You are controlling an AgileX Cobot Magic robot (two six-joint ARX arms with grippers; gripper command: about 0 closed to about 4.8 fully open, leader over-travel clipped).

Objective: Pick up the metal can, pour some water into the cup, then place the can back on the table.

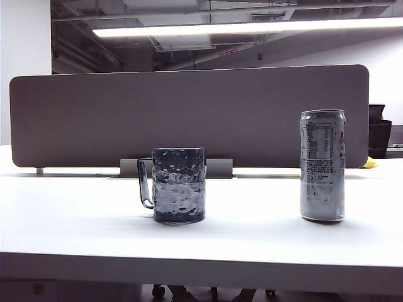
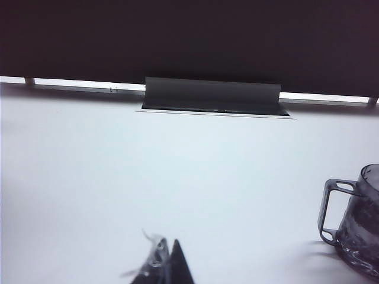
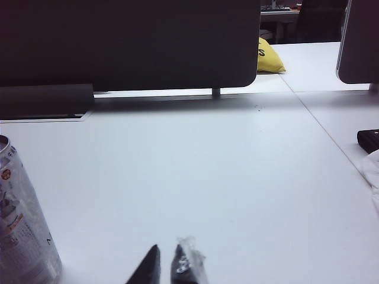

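Observation:
The metal can [image 1: 322,167] stands upright on the white table [image 1: 252,242] at the right, tall, silver and printed with dark text. The cup [image 1: 179,185], a dark dimpled glass mug with its handle to the left, stands near the middle. A paler layer in its lower part is the white table seen through the glass. No arm shows in the exterior view. My left gripper [image 2: 169,240] is shut and empty over bare table, well apart from the cup [image 2: 358,225]. My right gripper [image 3: 166,246] is shut on nothing, with the can [image 3: 21,231] off to one side.
A grey partition panel [image 1: 189,113] stands along the back of the table, with a grey cable flap [image 2: 210,94] at its foot. Beyond the partition's end lies a yellow object [image 3: 269,59]. A black item [image 3: 368,139] and a white cloth [image 3: 373,177] lie off to the right.

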